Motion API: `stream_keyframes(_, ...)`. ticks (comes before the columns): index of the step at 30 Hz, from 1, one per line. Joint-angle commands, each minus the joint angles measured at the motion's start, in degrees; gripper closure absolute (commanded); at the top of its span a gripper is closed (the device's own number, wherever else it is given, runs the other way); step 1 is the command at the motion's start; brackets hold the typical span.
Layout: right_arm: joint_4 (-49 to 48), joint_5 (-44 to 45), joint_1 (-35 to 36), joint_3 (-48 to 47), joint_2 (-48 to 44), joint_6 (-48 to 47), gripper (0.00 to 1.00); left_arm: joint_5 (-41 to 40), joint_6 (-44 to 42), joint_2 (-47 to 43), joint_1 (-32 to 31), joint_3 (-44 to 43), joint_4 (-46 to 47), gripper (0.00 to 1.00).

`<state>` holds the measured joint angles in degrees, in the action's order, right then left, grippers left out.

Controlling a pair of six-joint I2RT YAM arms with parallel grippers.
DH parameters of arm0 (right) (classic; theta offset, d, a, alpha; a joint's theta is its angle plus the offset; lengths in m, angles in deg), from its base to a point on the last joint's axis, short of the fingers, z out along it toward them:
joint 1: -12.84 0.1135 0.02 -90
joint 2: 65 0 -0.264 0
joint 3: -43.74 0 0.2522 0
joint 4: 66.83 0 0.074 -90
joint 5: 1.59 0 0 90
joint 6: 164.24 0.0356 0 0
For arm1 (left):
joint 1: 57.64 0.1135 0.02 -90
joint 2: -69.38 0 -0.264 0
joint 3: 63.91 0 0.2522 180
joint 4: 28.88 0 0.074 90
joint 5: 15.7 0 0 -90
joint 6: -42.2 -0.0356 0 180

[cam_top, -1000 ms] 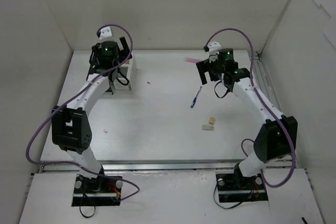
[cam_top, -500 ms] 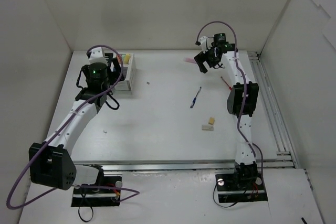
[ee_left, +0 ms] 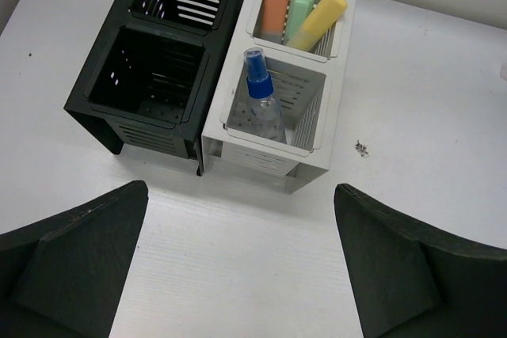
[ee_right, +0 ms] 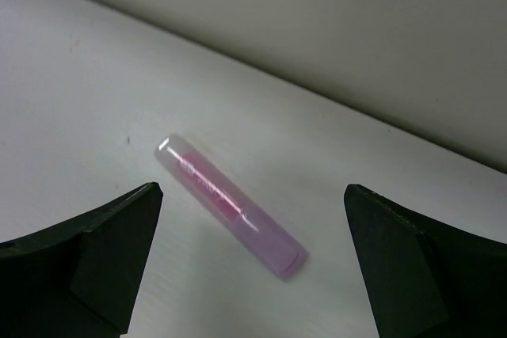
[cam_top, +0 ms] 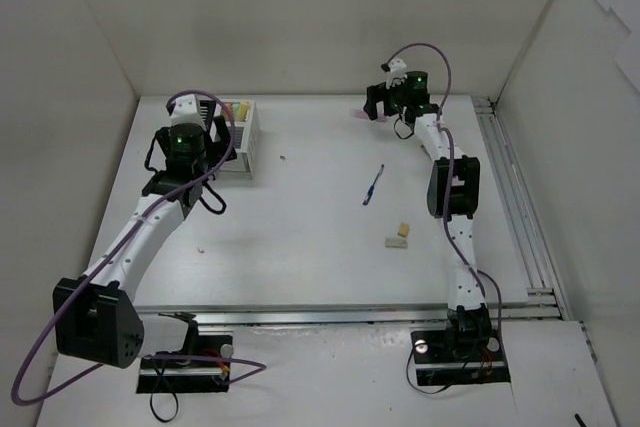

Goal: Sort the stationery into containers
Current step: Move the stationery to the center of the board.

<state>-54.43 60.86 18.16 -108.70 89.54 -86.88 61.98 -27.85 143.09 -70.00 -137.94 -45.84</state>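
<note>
Looking down, we see the left tool (ee_left: pixel 239 187) spread wide near the black organizer (ee_left: pixel 131 128) and white organizer (ee_left: pixel 261 156). Only its wrist view makes out three highlighters (ee_left: pixel 301 13) and a blue-capped spray bottle (ee_left: pixel 260 96) inside the white one. The right tool (ee_right: pixel 252 189), also wide, frames the pink highlighter (ee_right: pixel 230 203) lying on the desk (ee_right: pixel 79 100).

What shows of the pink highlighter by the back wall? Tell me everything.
The pink highlighter is a slim, translucent pink stick, plastic by its look, with a darker pink core. One end is rounded and glossy, the other cut flat. It lies flat and diagonal on the white table, close to the back wall. Nothing touches it: the right arm's open fingers stand on either side, apart from it.
</note>
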Motion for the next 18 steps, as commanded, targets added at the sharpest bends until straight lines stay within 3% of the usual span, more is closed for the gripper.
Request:
stream_keyframes(1, -23.67, -3.47, -1.37, -2.8, 1.63, 22.78, 0.02, -1.3, -0.61, -2.43, 0.32, -1.34, 0.74, 0.0)
stream_keyframes(3, -25.17, -4.53, -1.11, -6.42, 5.5, 28.78, 0.02, -1.57, -0.7, -2.43, 0.32, -1.34, 0.74, 0.0)
stream_keyframes(6, -24.12, -3.57, -0.58, -9.42, 7.53, 30.31, 0.02, -2.1, -0.96, -2.17, 0.32, -1.95, 0.31, 0.0)
stream_keyframes(10, -21.33, -3.3, -0.23, -6.17, 5.16, 31.19, 0.02, -2.27, -0.96, -1.73, 0.32, -2.75, -0.75, 0.0)
stream_keyframes(18, -15.61, -10.95, -0.05, -0.11, 2.26, 38.04, 0.02, -2.8, -0.7, -3.22, 0.32, -2.04, -1.8, 0.0)
